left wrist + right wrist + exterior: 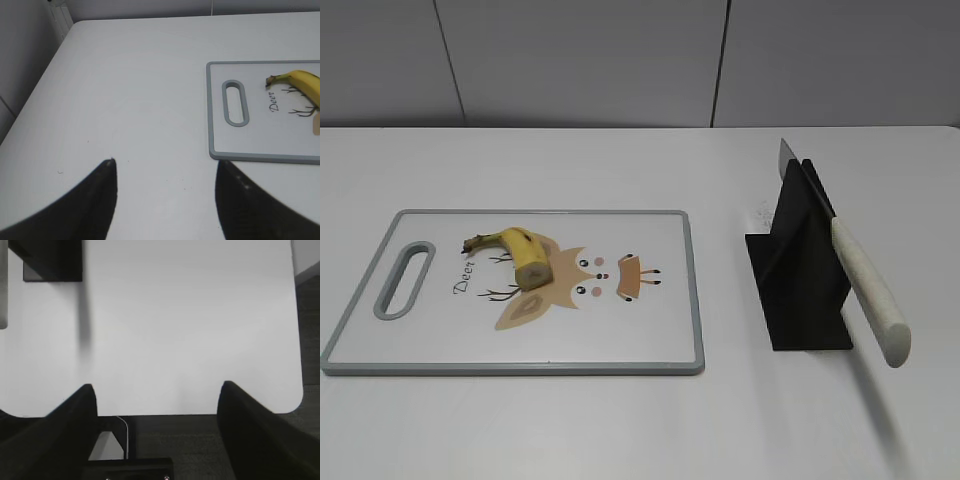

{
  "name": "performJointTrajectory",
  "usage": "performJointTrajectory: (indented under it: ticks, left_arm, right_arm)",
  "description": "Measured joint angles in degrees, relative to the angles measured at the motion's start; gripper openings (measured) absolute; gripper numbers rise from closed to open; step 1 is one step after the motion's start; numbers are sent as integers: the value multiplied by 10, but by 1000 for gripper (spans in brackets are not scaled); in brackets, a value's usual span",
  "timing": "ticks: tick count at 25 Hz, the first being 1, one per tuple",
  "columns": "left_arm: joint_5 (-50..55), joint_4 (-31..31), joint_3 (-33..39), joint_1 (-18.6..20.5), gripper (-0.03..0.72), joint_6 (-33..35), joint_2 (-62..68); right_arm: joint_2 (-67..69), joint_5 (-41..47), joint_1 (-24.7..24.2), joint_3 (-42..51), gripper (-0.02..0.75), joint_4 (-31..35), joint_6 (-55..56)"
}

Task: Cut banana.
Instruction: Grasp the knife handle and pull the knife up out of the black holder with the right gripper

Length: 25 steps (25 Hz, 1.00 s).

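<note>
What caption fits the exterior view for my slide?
Half banana on a deer-print cutting board, knife resting in a black stand.

banana [523,252]: yellow, brownish stem and cut end
cutting board [440,340]: white, grey rim, tan cartoon deer print
knife [865,285]: speckled cream handle, silver blade
knife stand [800,270]: black
desk [620,430]: white

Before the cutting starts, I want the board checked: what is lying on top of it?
On the cutting board lies only a banana, covering part of the printed deer picture. Nothing else rests there.
</note>
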Motion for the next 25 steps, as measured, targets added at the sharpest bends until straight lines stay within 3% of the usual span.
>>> performJointTrajectory:
  ticks: [6, 10, 15, 21, 25]
  left_arm:
    - [0, 0, 0, 0, 589, 0, 0]
    - [0, 0, 0, 0, 589, 0, 0]
    - [0, 0, 0, 0, 589, 0, 0]
    - [0, 0, 0, 0, 589, 0, 0]
    - [0, 0, 0, 0, 589, 0, 0]
  right_arm:
    - [110, 1, 120, -36, 573, -24, 28]
    - [170, 1, 169, -68, 573, -24, 39]
    - [229, 1, 183, -109, 573, -11, 87]
    - [308, 0, 186, -159, 573, 48, 93]
    - [369, 0, 221, -192, 573, 47, 90]
